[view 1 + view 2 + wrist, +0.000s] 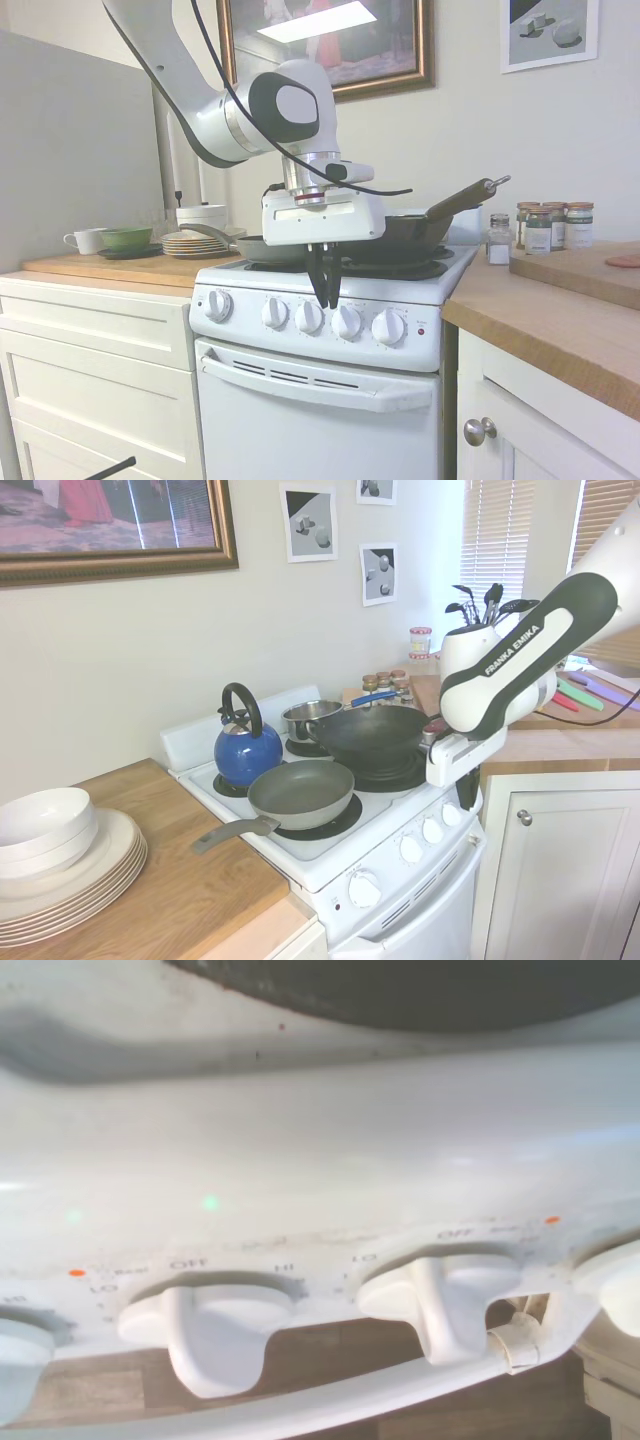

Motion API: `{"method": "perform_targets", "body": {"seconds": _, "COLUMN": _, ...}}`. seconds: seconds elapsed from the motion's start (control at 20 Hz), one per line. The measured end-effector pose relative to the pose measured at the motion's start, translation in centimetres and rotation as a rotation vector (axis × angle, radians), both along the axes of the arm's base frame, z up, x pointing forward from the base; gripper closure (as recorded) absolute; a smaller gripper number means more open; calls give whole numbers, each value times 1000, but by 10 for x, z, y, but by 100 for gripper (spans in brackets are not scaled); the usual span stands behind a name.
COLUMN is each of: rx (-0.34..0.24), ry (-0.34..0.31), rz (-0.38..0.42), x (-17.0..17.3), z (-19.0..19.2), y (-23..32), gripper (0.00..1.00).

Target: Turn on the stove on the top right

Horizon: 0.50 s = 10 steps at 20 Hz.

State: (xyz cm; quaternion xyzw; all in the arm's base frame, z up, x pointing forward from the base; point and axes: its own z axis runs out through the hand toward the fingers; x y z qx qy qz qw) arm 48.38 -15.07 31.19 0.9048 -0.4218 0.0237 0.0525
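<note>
The stove is a white range with five round knobs along its front panel and a small red light at the panel's right end. My gripper points straight down in front of the panel, its tips between the third knob and the fourth knob. The fingers stand close together with nothing between them. From the other side the gripper hangs just above the rightmost knobs. In the wrist view, two knobs sit under OFF marks.
A black wok, a grey frying pan, a blue kettle and a small pot sit on the burners. Spice jars stand on the right counter. Plates with a bowl are on the left counter.
</note>
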Motion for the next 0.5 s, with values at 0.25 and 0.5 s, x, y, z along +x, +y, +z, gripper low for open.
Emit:
{"method": "perform_targets", "body": {"seconds": 0.25, "rx": -4, "ry": -3, "rz": -2, "x": 3, "z": -7, "y": -4, "gripper": 100}}
{"method": "perform_targets", "body": {"seconds": 0.5, "rx": -9, "ry": -9, "rz": -5, "x": 10, "z": -10, "y": -11, "gripper": 100}}
